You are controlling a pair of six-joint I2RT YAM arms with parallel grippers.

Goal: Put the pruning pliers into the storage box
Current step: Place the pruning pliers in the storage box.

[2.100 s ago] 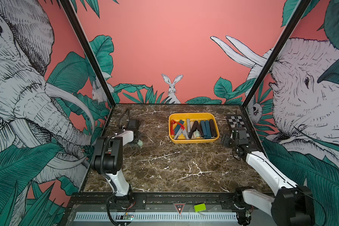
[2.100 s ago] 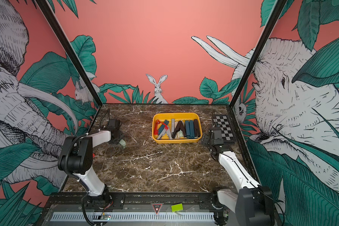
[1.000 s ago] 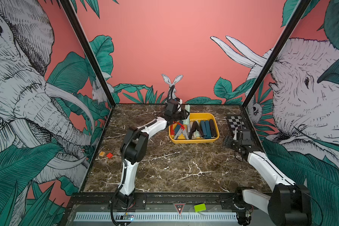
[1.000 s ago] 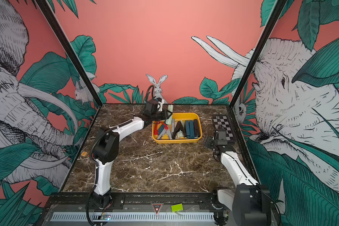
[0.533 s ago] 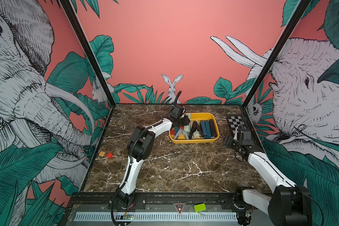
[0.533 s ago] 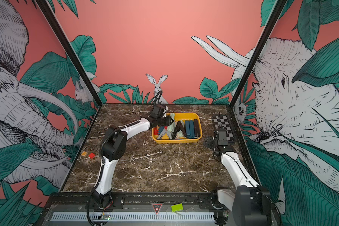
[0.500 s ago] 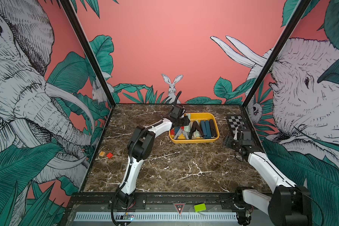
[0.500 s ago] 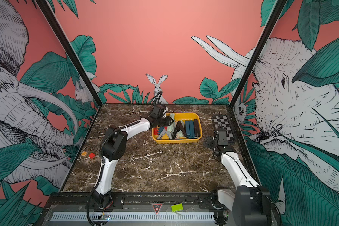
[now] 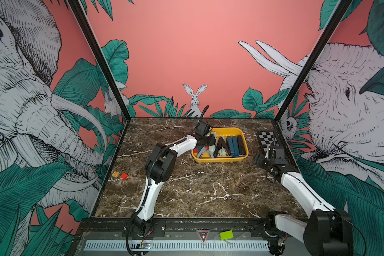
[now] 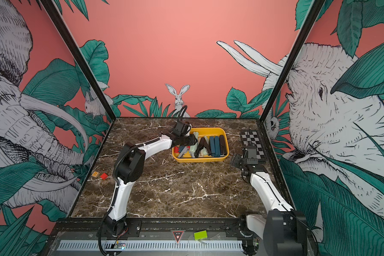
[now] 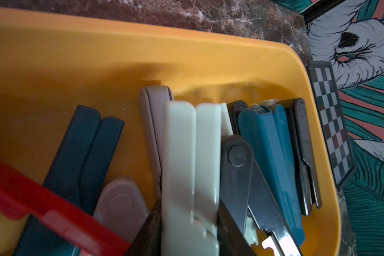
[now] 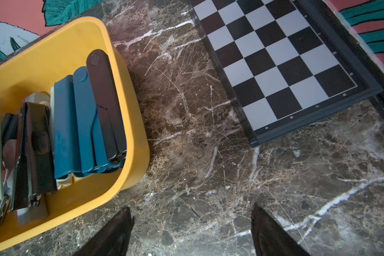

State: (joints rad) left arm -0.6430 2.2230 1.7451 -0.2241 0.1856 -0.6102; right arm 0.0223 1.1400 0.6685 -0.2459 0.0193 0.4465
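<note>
The mint pliers (image 11: 186,166) lie crosswise inside the yellow storage box (image 9: 220,160), on top of the other pruning pliers there; the left gripper (image 11: 189,230) has its dark fingers (image 11: 150,228) pressed against either side of them, so we read it as clamped on that tool (its lower end is blurred in the left wrist view). Around it in the box we see a dark teal pair (image 11: 82,150), a thin red pair (image 11: 42,210), a beige-grey pair (image 11: 155,115), a bright teal folded pair (image 11: 268,155) and a black pair (image 11: 302,144) against the box wall nearest the chequered board (image 9: 266,140). In both top views the left arm reaches across the marble tabletop (image 9: 197,188) and its gripper hangs over the box's left end; every pair of pliers we can find is inside the box. The right gripper (image 12: 189,232) hovers above bare marble between the box and the board, fingers (image 12: 111,232) wide apart and holding nothing. An orange block (image 9: 115,174) and a red block (image 9: 124,176) lie just beside each other near the left wall, well apart from the box.
</note>
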